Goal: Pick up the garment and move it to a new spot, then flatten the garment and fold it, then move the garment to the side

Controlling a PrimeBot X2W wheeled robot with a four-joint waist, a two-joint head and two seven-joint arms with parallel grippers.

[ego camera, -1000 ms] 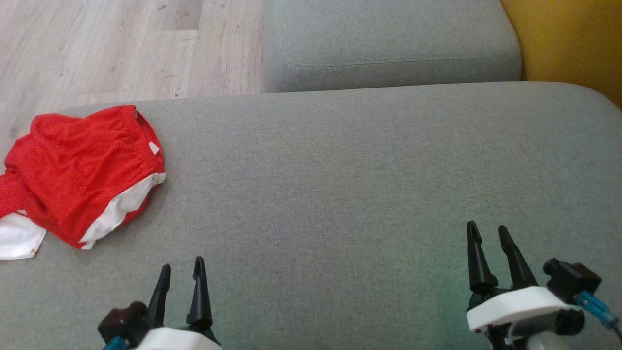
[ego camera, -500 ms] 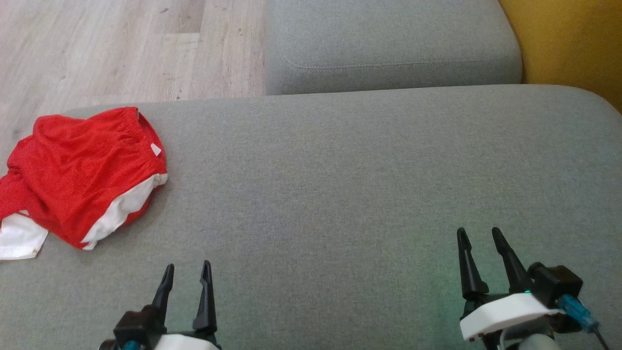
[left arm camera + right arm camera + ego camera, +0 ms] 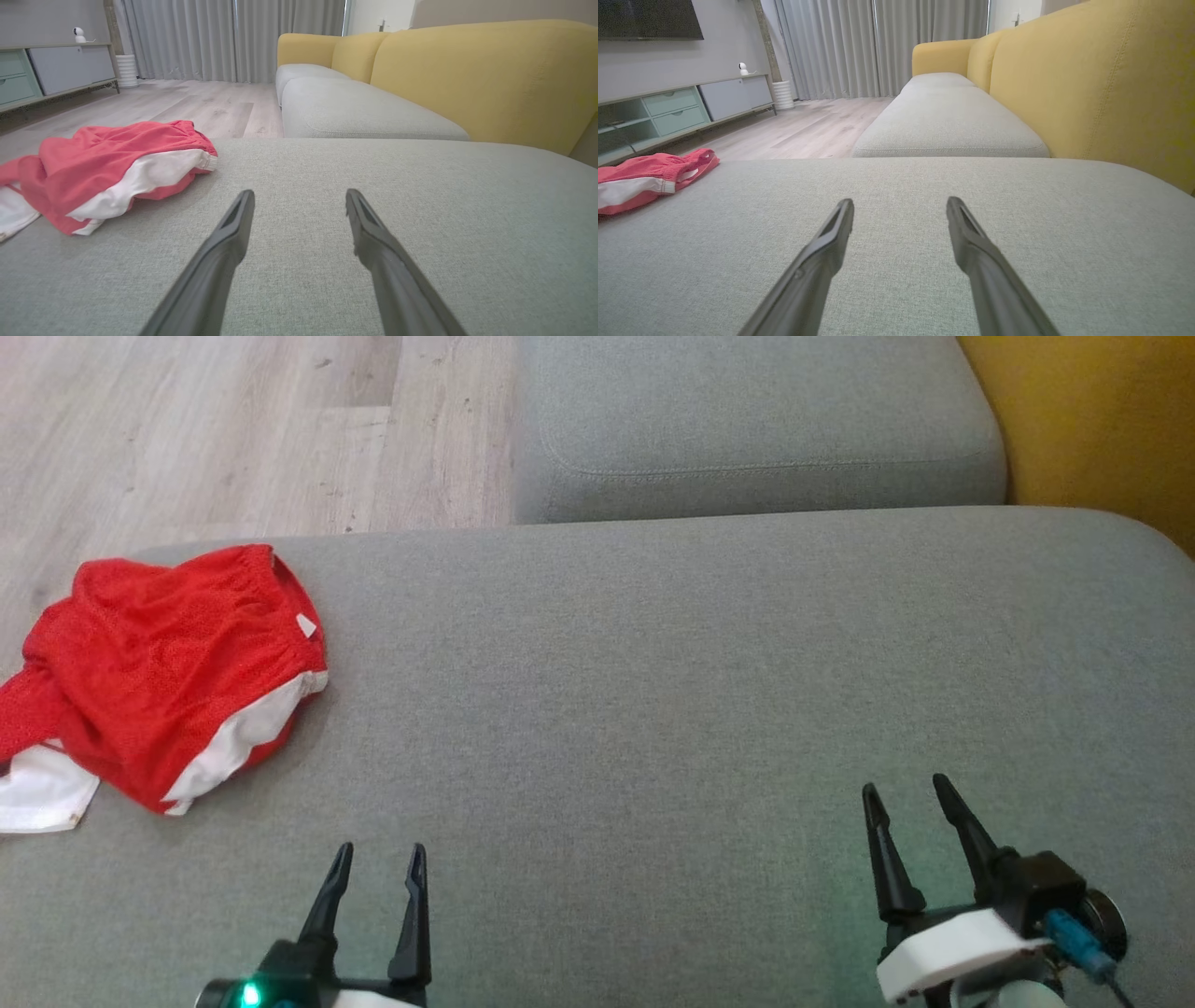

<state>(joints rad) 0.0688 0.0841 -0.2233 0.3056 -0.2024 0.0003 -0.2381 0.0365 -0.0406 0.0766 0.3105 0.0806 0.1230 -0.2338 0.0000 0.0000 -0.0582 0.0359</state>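
The garment is a crumpled pair of red shorts with white trim, lying at the far left edge of the grey cushion. From the left wrist the garment lies ahead and to the left. It sits at the far left for the right wrist, where the garment is partly cut off. My left gripper hovers open near the cushion's front edge, right of the shorts. My right gripper is open too, far to the right. Nothing is between either pair of fingers.
A second grey seat cushion adjoins the far side, with a yellow backrest on the right. Wooden floor lies beyond the cushion's left and far edges. A low cabinet and curtains stand farther off.
Both grippers have drawn back toward the bottom of the head view, the right one also drifting left. The garment has not moved on the cushion; the view shifted slightly.
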